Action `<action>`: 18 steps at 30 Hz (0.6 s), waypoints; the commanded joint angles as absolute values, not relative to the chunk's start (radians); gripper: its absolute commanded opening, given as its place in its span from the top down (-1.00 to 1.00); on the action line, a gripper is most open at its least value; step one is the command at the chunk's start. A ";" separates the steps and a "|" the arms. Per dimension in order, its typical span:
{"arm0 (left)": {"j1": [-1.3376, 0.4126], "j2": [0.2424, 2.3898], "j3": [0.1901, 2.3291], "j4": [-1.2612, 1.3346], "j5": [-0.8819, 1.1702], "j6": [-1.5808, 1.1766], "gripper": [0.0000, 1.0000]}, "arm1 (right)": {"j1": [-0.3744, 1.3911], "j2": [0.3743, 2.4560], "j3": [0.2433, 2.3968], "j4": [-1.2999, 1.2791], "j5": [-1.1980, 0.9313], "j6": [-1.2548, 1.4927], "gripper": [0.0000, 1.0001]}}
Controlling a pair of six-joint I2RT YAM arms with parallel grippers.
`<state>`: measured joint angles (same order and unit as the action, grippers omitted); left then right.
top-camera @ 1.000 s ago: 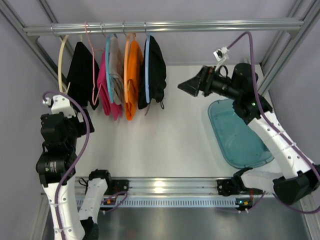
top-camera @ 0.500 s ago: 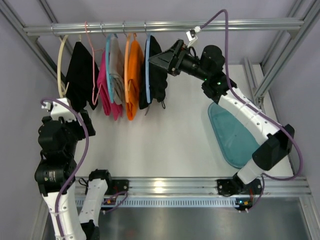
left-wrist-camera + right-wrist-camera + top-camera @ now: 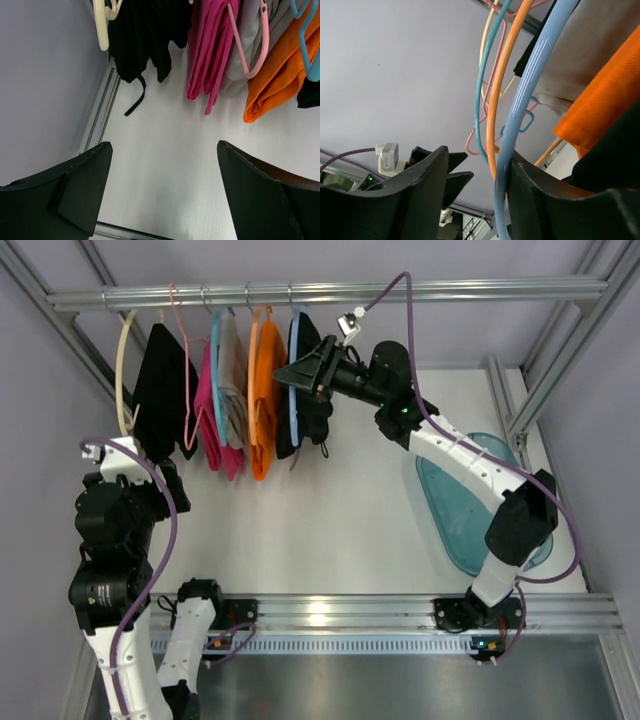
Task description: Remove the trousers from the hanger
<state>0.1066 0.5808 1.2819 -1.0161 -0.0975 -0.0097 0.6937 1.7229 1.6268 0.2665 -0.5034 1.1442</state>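
Two trousers hang from the far rail in the top view: the orange pair and, just right of it, the black pair on a blue hanger. The right gripper reaches in from the right, with its tips at the blue hanger and over the upper part of the black pair. Its jaws cannot be read here. Half a second ago its tips were just right of the blue hanger, and a second ago it sat well right, above the teal tray. The left arm has barely shifted and stands near a black garment at the rail's left end, its fingers hidden by the wrist.

From the left wrist, the left gripper has its jaws wide, with only bare table between them. The garments hang far beyond them. The orange pair is at far right, and just a corner of the black pair shows at the edge.

From the right wrist, the blue hanger's wire runs between the fingers, close against this one and with a gap to the other. The jaws are partly open. Whether wire and finger touch is unclear. Both trousers lie right of the wire and are cut off by the frame.
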 commanded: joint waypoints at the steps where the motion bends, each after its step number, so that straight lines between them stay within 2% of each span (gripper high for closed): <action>1: 0.109 0.581 1.298 -0.997 -0.095 -0.018 -0.84 | 0.716 1.720 1.663 0.388 -0.529 1.192 0.07; 5: 0.110 0.584 1.304 -0.997 -0.092 -0.026 -0.84 | 0.716 1.712 1.634 0.407 -0.540 1.210 0.36; 7: 0.109 0.589 1.307 -0.999 -0.081 -0.028 -0.85 | 0.715 1.709 1.638 0.407 -0.543 1.198 0.43; 8: 0.109 0.588 1.305 -0.997 -0.071 -0.025 -0.85 | 0.712 1.709 1.644 0.408 -0.543 1.192 0.61; 12: 0.110 0.592 1.308 -0.999 -0.057 -0.025 -0.84 | 0.706 1.723 1.677 0.423 -0.543 1.177 1.00; 18: 0.109 0.598 1.313 -0.996 -0.069 -0.032 -0.85 | 0.698 1.747 1.727 0.492 -0.569 1.102 1.00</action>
